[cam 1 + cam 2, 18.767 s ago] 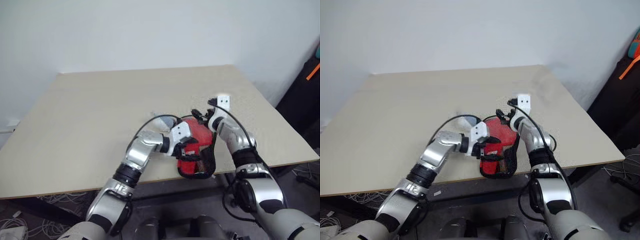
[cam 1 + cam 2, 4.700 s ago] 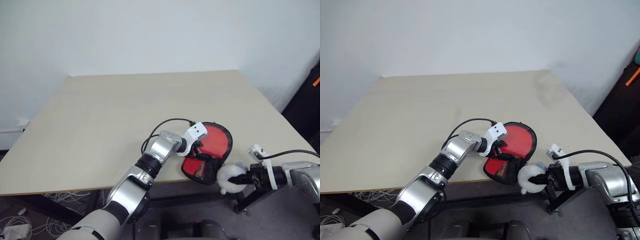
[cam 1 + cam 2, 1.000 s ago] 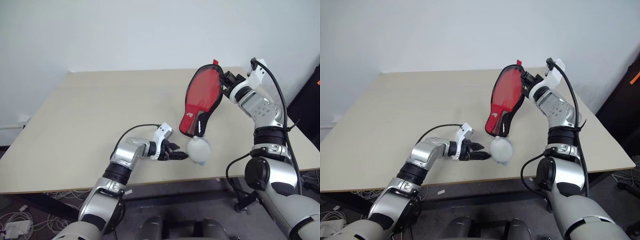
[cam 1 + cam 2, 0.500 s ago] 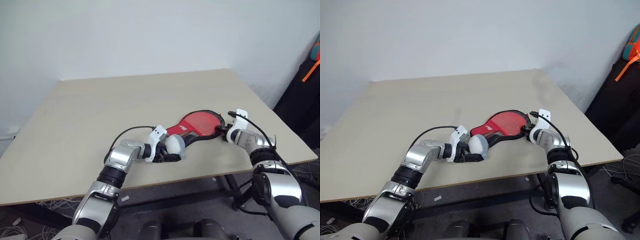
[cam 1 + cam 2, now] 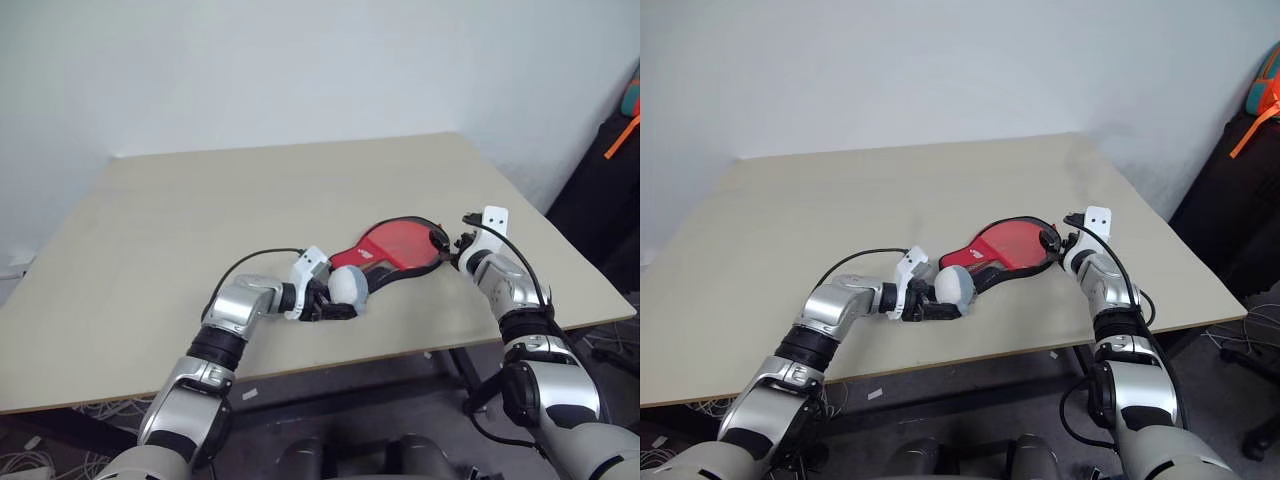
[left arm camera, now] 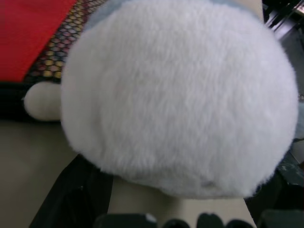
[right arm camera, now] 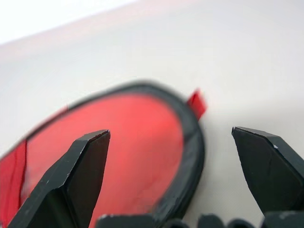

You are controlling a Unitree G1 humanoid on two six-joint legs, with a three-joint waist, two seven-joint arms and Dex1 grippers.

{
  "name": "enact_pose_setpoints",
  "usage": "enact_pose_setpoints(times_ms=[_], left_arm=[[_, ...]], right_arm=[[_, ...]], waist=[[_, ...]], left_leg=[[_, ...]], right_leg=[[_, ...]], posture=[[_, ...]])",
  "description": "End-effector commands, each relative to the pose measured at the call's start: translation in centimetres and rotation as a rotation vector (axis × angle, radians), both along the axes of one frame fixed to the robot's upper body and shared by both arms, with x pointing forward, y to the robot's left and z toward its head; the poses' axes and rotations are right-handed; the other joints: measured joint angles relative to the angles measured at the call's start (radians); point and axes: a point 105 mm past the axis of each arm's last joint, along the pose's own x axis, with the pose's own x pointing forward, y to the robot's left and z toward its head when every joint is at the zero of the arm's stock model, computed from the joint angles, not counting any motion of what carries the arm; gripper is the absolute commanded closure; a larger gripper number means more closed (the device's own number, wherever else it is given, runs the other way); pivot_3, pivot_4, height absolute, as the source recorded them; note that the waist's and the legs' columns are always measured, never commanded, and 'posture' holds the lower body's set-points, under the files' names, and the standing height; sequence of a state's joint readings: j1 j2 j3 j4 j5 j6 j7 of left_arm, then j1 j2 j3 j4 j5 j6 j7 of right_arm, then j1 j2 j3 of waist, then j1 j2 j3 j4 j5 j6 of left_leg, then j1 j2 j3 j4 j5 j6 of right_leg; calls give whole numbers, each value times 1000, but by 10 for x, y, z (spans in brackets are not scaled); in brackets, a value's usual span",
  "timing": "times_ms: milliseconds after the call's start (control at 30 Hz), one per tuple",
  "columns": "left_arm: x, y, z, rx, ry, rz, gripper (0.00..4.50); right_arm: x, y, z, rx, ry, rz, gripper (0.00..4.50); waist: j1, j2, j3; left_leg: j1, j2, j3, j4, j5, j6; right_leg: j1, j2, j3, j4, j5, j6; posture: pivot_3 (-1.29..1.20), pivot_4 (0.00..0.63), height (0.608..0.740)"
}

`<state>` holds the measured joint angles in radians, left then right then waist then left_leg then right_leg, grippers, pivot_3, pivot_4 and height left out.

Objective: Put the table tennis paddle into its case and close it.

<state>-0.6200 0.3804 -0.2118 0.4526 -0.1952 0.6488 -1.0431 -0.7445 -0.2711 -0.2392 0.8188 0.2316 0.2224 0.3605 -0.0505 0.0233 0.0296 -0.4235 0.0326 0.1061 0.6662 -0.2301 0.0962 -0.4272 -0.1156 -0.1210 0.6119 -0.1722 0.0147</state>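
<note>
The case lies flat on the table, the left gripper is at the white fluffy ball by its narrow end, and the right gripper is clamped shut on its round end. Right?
Not quite: the right gripper is open, its fingers apart over the case, as the right wrist view shows. The rest stands.

Beige tabletop (image 5: pixel 200 200) vs plain white wall (image 5: pixel 300 70); cables on floor (image 5: pixel 60 420) btm left.

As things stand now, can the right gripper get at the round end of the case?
Probably yes: the right gripper is open just beside the round end of the case lying flat on the table, with nothing between.
</note>
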Motion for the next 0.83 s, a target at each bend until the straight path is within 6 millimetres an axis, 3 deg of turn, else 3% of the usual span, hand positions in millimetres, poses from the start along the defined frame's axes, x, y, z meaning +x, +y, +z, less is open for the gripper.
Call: enact_pose_setpoints(times_ms=[33, 167, 333, 500, 667, 833], left_arm=[[20, 34, 32, 14, -141, 55, 773], [20, 56, 49, 6, -233, 19, 773], [27, 79, 58, 28, -308, 21, 773], [28, 99, 56, 59, -284, 22, 773], [21, 101, 47, 45, -242, 11, 773], [6, 88, 36, 20, -205, -58, 773]], right_arm=[[-2, 16, 30, 30, -142, 142, 32], [-19, 34, 32, -58, -180, 332, 32], [-36, 24, 27, -112, -160, 438, 32], [-46, 29, 31, -127, -148, 547, 32], [-56, 26, 22, -159, -105, 626, 32], [-61, 27, 23, -161, -103, 642, 32]], waist=[[1, 0, 4], [7, 0, 5], [26, -1, 6], [30, -4, 8], [30, -5, 9], [29, -6, 9]], left_leg=[[0, 1, 0, 0, 0, -1], [-3, 1, -2, 0, 1, -1], [-5, -4, -1, 1, -1, 1], [-6, -4, -1, 1, -2, 2], [-6, -3, -1, 1, -2, 2], [-7, -3, 0, 1, -2, 2]], right_leg=[[0, 1, 0, 0, 0, 0], [-2, 1, -1, 0, 0, 0], [-2, -4, -1, -3, 0, 0], [-6, -4, -1, -3, 0, 0], [-6, -4, -1, -3, 0, 0], [-5, -4, -1, -2, 0, 0]], posture=[[0, 0, 740], [0, 0, 740], [0, 0, 740], [0, 0, 740], [0, 0, 740], [0, 0, 740]])
